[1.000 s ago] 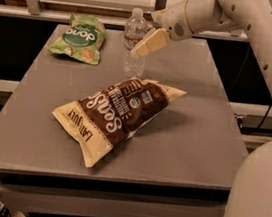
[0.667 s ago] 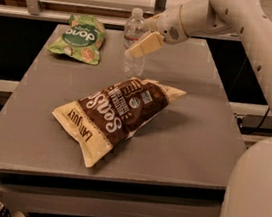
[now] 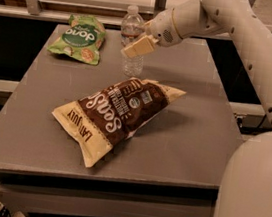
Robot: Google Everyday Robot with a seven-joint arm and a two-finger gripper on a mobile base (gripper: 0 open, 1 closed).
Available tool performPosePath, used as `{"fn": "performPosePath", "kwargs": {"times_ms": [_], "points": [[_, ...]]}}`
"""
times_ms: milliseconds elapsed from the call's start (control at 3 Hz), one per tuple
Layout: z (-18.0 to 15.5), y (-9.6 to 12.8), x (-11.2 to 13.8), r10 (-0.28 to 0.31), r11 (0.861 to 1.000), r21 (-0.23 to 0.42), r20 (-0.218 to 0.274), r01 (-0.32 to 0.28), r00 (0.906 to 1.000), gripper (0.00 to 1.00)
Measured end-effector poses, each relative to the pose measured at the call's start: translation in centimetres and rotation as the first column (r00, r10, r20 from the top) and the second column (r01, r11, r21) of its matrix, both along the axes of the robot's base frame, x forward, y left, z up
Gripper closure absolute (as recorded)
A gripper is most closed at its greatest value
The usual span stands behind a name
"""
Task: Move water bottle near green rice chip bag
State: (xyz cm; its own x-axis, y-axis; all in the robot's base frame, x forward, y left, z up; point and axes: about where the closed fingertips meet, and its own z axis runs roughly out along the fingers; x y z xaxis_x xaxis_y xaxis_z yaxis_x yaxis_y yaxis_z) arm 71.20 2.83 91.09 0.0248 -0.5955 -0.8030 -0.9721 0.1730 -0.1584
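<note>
Camera view: the water bottle (image 3: 132, 26) is stood upright. "LATE JULY" is read on the brown bag (image 3: 118, 112) just before it; the green rice chip bag (image 3: 80, 39) is laid leftward. The gripper (image 3: 135, 48) is angled across the bottle, its hold impossible to tell.

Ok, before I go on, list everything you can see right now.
water bottle: one, clear with a white cap, upright at the back middle of the table
green rice chip bag: one, light green, lying flat at the back left of the table, apart from the bottle
snack bag: one, brown and cream, lying across the middle of the table, in front of the bottle
table: one, grey, holds all three things
gripper: one, cream, across the bottle's middle in this view; whether it touches cannot be told
arm: one, white, reaching in from the upper right
robot body: one, white, at the lower right edge
</note>
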Motion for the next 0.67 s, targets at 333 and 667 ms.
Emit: {"fn": "performPosePath", "kwargs": {"times_ms": [333,667], "points": [[-0.21,0.29,-0.01,0.005,1.0,0.0,-0.003,-0.005,1.0,0.88],[0.21,0.21,0.94,-0.002,1.0,0.007,0.017,0.002,0.9998,1.0]]}}
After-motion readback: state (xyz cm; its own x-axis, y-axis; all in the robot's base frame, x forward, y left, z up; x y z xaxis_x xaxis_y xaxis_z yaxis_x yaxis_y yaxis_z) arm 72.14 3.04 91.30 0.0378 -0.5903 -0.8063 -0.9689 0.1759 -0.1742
